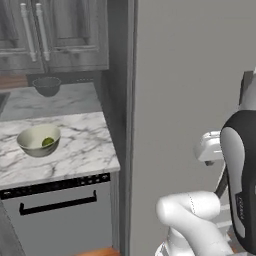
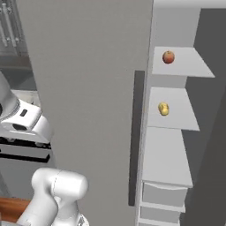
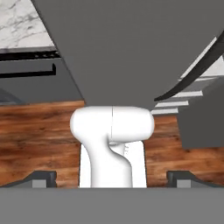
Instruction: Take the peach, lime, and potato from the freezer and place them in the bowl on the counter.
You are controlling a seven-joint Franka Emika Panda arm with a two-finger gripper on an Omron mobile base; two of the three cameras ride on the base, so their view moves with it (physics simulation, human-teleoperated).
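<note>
The grey freezer stands with its door swung open, baring white inner shelves. A reddish peach rests on the top shelf, and a yellowish potato lies on the shelf below. To the left, on the marble counter, sits the cream bowl with the green lime inside. My gripper is open and holds nothing. It hangs in front of a closed door, looking down at the wooden floor, far from both shelves and the bowl.
The cream bowl's reflection shows in the shiny wall behind the counter under the wood-grain cabinets. A dishwasher front with a black handle sits below the counter. The open door panel stands on the far right, away from the counter.
</note>
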